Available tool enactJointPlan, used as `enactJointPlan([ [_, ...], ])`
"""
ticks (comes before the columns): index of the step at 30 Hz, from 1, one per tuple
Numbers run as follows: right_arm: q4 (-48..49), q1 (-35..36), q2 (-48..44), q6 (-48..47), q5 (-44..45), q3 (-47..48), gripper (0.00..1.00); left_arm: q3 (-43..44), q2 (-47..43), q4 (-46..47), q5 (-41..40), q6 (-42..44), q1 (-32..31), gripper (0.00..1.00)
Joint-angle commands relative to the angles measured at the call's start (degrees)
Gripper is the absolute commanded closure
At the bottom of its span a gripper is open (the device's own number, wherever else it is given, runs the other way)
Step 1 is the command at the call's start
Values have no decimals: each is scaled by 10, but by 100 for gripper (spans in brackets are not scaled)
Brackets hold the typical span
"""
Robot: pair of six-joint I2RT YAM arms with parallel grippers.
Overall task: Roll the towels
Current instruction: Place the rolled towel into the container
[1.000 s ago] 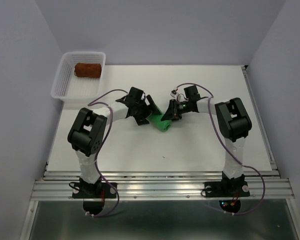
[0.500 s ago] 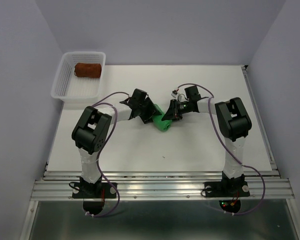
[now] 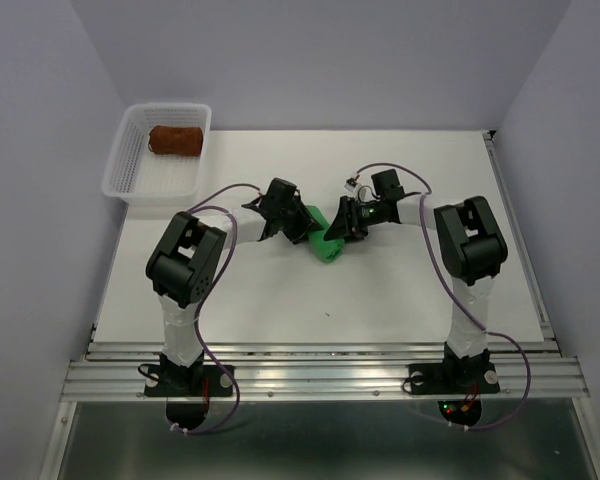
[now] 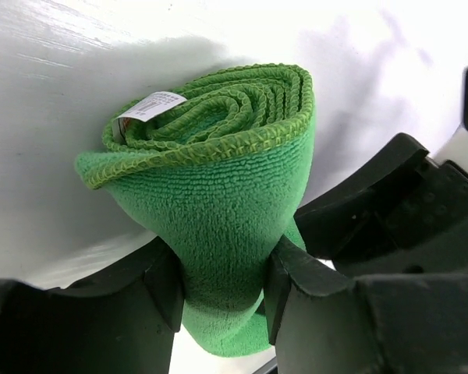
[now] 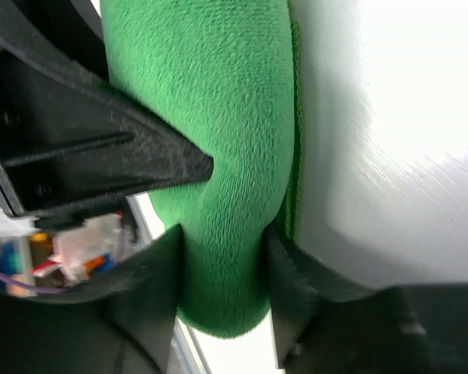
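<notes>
Locate the green towel (image 3: 327,243) near the middle of the white table (image 3: 380,290), between the two arms. It is rolled into a tight cylinder. In the left wrist view you see its open end (image 4: 218,101) as a spiral of layers, with a small white label (image 4: 148,105) sticking out at the upper left of the roll.

Check the left gripper (image 3: 298,222). In its wrist view, the left gripper (image 4: 222,276) has its jaws partly closed on the roll. Both black fingers (image 4: 160,280) press into the cloth, and the towel narrows where they pinch it.

Check the right gripper (image 3: 338,222). It meets the same roll from the opposite side. In its wrist view, the right gripper (image 5: 222,288) has its jaws about half closed, with the green cloth (image 5: 210,101) filling the gap and touching both fingers (image 5: 296,292). The cloth is drawn in between them (a grip, not a loose fit). A black part, which looks to be the other gripper, presses into the roll from the left of this view.

Locate the rust-brown towel (image 3: 174,139). It is rolled and lies in the far end of the white mesh basket (image 3: 120,165), which sits at the table's far left corner, well apart from both grippers.
</notes>
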Motion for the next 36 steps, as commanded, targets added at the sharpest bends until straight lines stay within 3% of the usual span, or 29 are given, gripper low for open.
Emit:
enactJointPlan([
  [1,-43,3,-75,-59,46,-9,38,-8,-27,2,-78,30,1,100],
  [4,-42,3,-119,-64,53,-12,26,-8,-46,6,-89,48,2,100],
  [5,-42,3,-146,-64,56,-14,0,-8,-58,8,-92,53,2,100],
  [12,-43,3,-238,-46,97,-28,0,-11,-113,9,-115,80,12,100],
  [24,-43,-2,-315,-23,181,-38,0,-12,-238,50,-64,126,105,100],
  [29,-44,-13,-312,-18,191,-33,0,7,-285,67,-63,163,182,100],
  [36,-45,-19,-299,-21,197,-13,0,77,-260,100,-26,214,297,100],
])
